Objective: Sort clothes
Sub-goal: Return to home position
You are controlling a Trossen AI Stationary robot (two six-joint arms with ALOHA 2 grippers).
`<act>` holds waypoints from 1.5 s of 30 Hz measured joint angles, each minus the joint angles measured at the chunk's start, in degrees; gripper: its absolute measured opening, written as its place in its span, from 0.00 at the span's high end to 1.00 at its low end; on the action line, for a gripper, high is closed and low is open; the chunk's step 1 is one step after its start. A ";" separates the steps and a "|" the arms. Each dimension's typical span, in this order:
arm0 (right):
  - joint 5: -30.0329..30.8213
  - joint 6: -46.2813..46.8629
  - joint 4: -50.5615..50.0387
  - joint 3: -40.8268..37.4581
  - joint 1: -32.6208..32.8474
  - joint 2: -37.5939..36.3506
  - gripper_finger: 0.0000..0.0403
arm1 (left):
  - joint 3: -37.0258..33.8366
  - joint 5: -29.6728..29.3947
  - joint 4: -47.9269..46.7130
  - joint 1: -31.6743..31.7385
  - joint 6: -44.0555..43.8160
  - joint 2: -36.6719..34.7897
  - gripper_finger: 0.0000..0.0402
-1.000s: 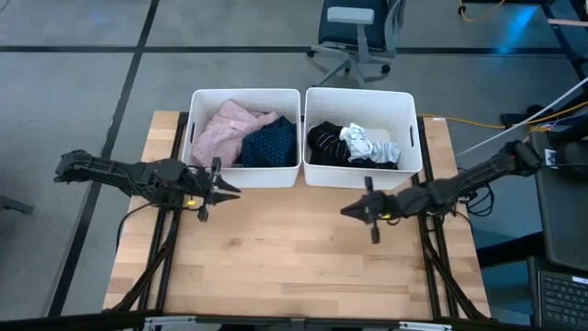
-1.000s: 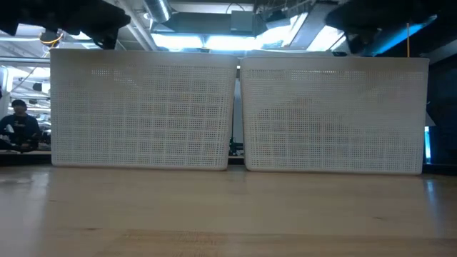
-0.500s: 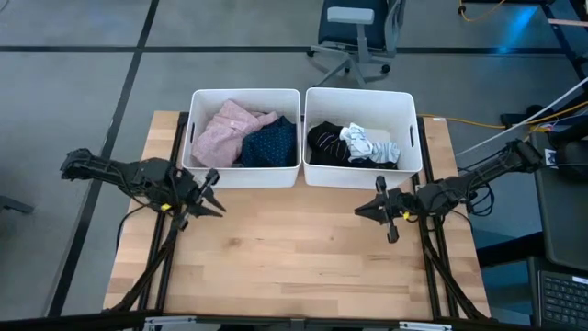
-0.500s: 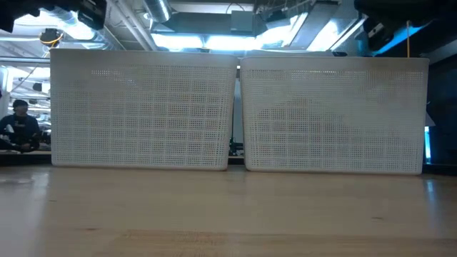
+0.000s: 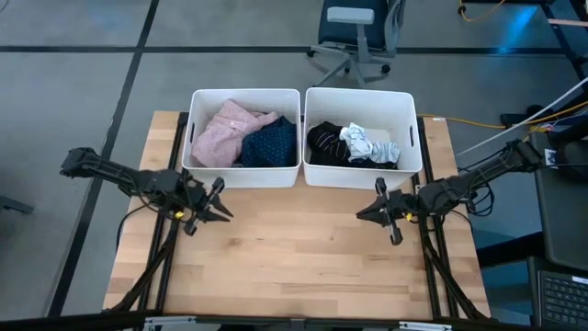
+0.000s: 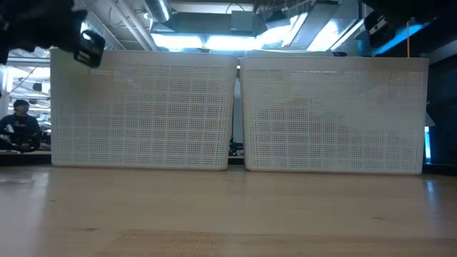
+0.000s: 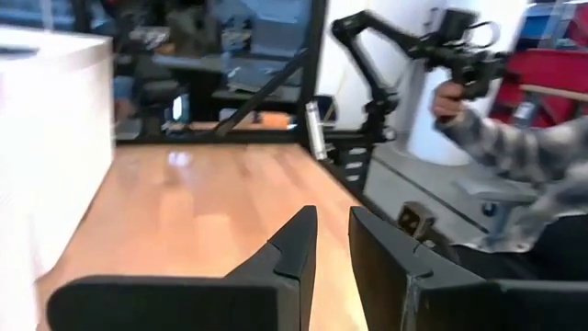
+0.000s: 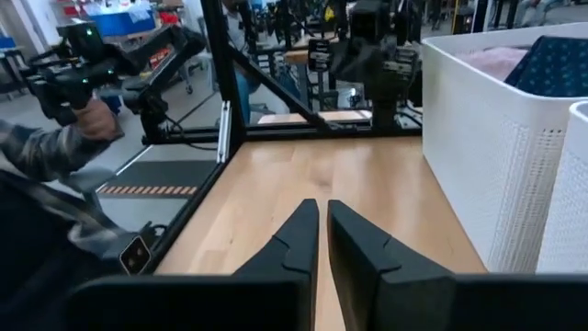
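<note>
Item: one wooden table, carrying two white bins side by side along its far edge. Left bin: we count a pink fuzzy top, bunched in the outer half, and a navy dotted cloth against the inner wall, the two touching. Right bin: we count a black piece on the inner side and a crumpled white piece just beside it, lying partly on more dark cloth toward the outer side. From table height we see only the mesh fronts of both bins, and their contents are hidden there. Left gripper: above the table's left part, just in front of the left bin, pointing toward the centre. Its wrist view shows its fingers drawn nearly together, a narrow slit between them and nothing in it. Right gripper: above the table's right part, in front of the right bin, pointing toward the centre. Its fingers all but meet and hold nothing. The two grippers are well apart, with bare wood between them. Beyond the table we note an office chair on the grey floor behind the bins and a seated person far off at the low view's left. The left wrist view shows a hand in a plaid sleeve gripping the dark handle of another arm rig.
</note>
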 joint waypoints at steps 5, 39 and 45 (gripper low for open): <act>-0.05 0.00 0.53 -0.46 0.00 -0.04 0.92 | -3.29 -3.25 2.99 0.02 -0.85 0.00 0.86; 2.59 -5.60 4.51 -21.73 -0.15 -29.91 0.92 | -6.44 -11.27 7.51 0.11 3.81 -0.22 0.86; 3.66 -5.55 -5.77 -21.77 -0.15 -37.90 0.92 | -6.44 -15.26 7.52 0.09 4.10 -0.22 0.86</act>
